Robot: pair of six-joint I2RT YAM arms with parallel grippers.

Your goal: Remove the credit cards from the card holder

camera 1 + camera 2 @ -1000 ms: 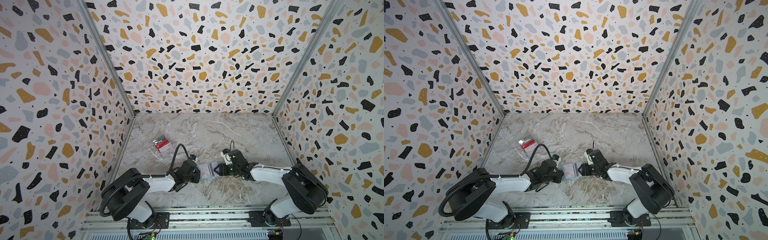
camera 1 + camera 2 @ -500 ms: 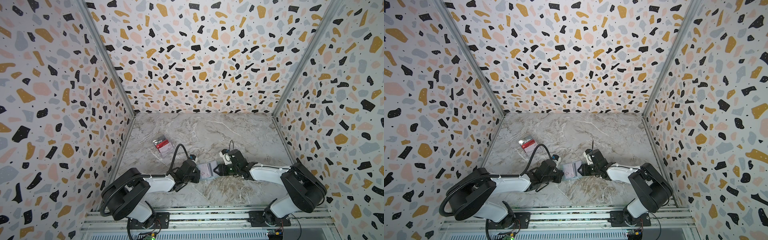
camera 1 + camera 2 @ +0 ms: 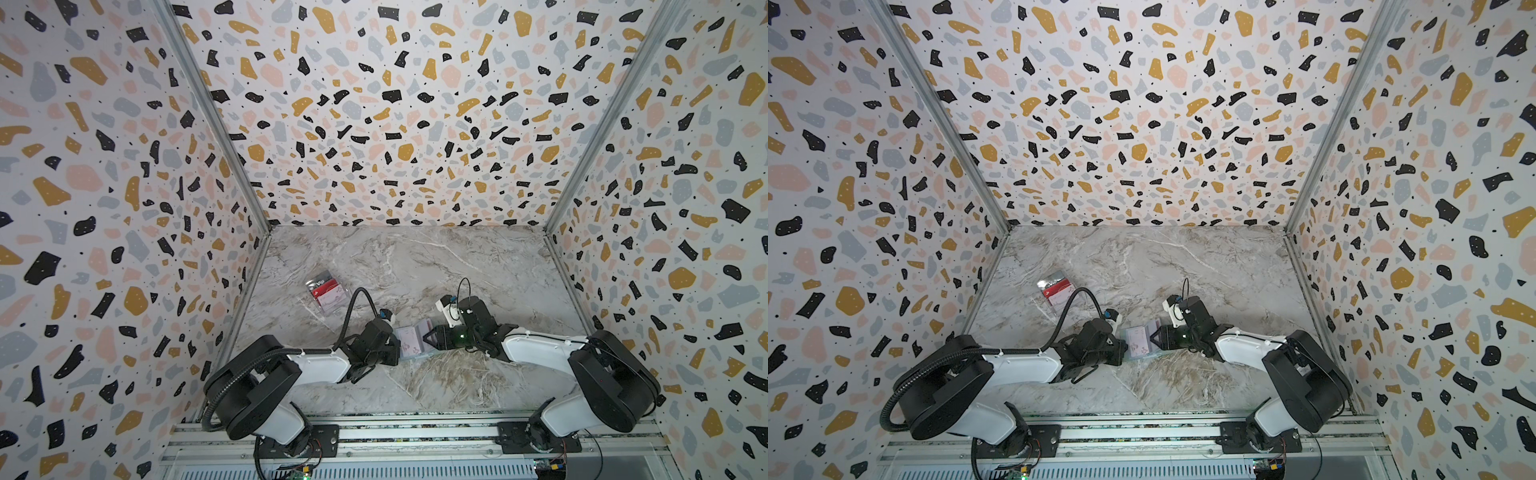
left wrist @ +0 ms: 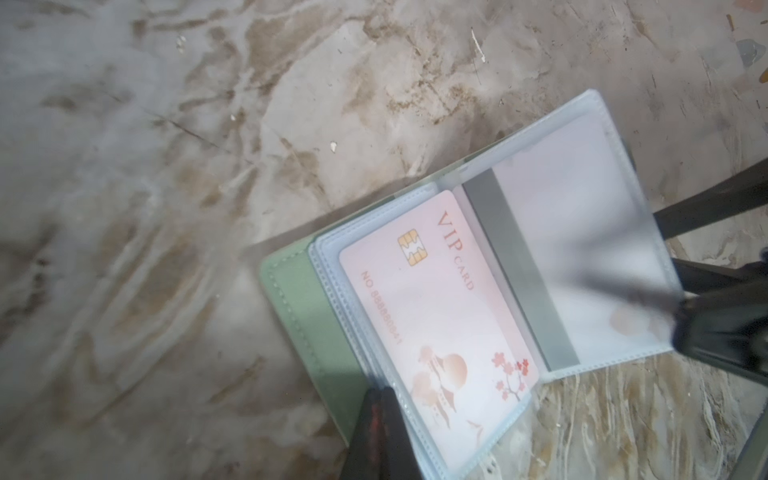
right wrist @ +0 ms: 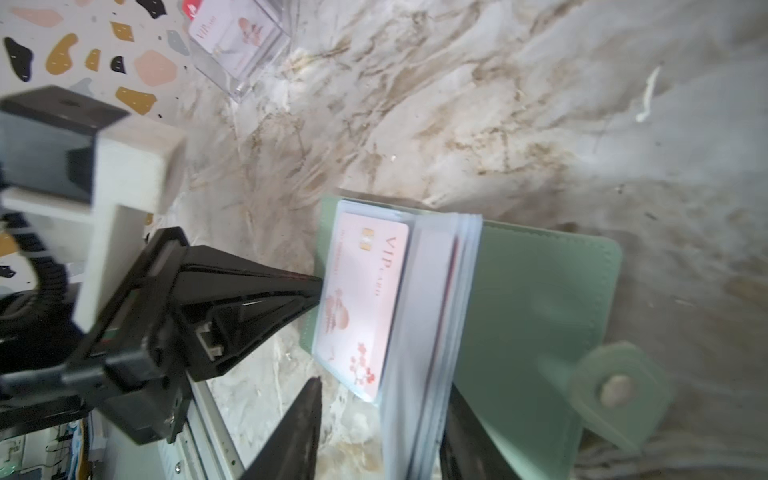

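The mint-green card holder lies open on the marble between both grippers. A white-pink flowered credit card sits in a clear sleeve on its left half. Another sleeve shows a white card back with a grey stripe. My left gripper is shut, its tips on the holder's green cover edge. My right gripper stands open astride a raised stack of sleeves, which leans against one finger. The snap tab lies flat.
A clear plastic box with cards printed Vip stands at the back left near the wall. Patterned walls enclose the marble floor on three sides. A metal rail runs along the front.
The right gripper's jaws have narrowed a little around the sleeves. The left arm stays where it was; the right gripper has risen a little, lifting the holder's right-hand sleeves.
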